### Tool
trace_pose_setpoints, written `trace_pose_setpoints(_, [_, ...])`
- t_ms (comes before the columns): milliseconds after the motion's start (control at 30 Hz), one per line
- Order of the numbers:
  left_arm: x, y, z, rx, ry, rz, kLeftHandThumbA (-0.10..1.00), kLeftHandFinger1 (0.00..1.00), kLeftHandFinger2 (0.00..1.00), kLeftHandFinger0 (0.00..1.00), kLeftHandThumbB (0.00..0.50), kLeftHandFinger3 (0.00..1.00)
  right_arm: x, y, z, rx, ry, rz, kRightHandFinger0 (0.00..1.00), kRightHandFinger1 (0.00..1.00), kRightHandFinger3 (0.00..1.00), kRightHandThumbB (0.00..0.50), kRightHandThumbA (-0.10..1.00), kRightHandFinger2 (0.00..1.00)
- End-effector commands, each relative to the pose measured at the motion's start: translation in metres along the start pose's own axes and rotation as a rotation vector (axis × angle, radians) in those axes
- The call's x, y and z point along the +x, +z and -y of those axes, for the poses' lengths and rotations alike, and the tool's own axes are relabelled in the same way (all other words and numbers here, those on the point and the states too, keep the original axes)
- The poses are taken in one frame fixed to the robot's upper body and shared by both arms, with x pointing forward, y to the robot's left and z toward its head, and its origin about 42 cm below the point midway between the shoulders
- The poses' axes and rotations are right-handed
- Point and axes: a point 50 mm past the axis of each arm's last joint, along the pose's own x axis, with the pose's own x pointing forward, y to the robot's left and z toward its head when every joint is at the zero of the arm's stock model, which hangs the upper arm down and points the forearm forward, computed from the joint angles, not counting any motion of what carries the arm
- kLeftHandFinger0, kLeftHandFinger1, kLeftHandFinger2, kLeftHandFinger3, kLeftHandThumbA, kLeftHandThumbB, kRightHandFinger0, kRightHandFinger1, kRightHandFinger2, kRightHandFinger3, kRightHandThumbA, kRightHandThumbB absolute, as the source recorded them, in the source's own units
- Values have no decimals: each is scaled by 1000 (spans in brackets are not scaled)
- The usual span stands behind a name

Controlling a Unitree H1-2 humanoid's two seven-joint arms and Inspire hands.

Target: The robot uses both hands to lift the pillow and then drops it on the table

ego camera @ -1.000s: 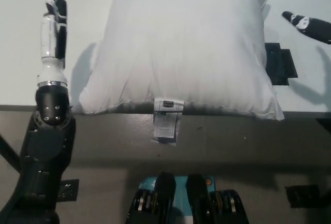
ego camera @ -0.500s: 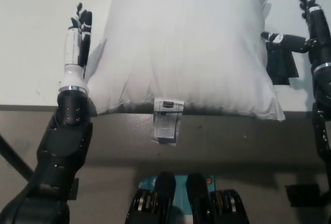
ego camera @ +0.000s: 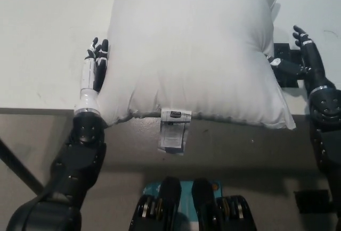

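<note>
White tabletop (ego camera: 42, 39) carries the pillow (ego camera: 192, 49), which lies flat with its near edge and label (ego camera: 175, 129) overhanging the front. Fingers (ego camera: 98, 52) of the left hand (ego camera: 91, 73) are extended and spread, pressed against the pillow's left side. The right hand (ego camera: 306, 55) is open, fingers apart, just beside the pillow's right edge near a black object (ego camera: 287, 79). Judged progress: hands bracket the pillow; squeezing, lifting and dropping are not yet done.

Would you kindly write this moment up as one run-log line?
phase: pre-lift | pillow: flat on table | left hand: open, against pillow's left side | right hand: open, beside right edge
</note>
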Motion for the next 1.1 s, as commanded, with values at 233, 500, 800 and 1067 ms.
trace_pose_setpoints(233, [-3, 17, 46, -108, -52, -13, 1000, 1000, 1000, 1000, 23, 1000, 3, 23, -49, 52, 98, 82, 1000, 1000, 1000, 172, 1000, 1000])
trace_pose_setpoints(500, [-14, 31, 84, -143, -140, 6, 1000, 1000, 1000, 1000, 14, 1000, -7, 36, -77, -22, 283, 129, 1000, 1000, 1000, 277, 1000, 1000])
trace_pose_setpoints(800, [-34, 51, 132, -283, -198, 8, 1000, 1000, 1000, 1000, 32, 1000, -17, 38, -111, -70, 421, 113, 1000, 1000, 1000, 249, 1000, 1000])
trace_pose_setpoints(1067, [-41, 74, 156, -383, -235, 37, 1000, 1000, 1000, 1000, 32, 1000, -23, 40, -126, -27, 445, 154, 1000, 1000, 1000, 302, 1000, 1000])
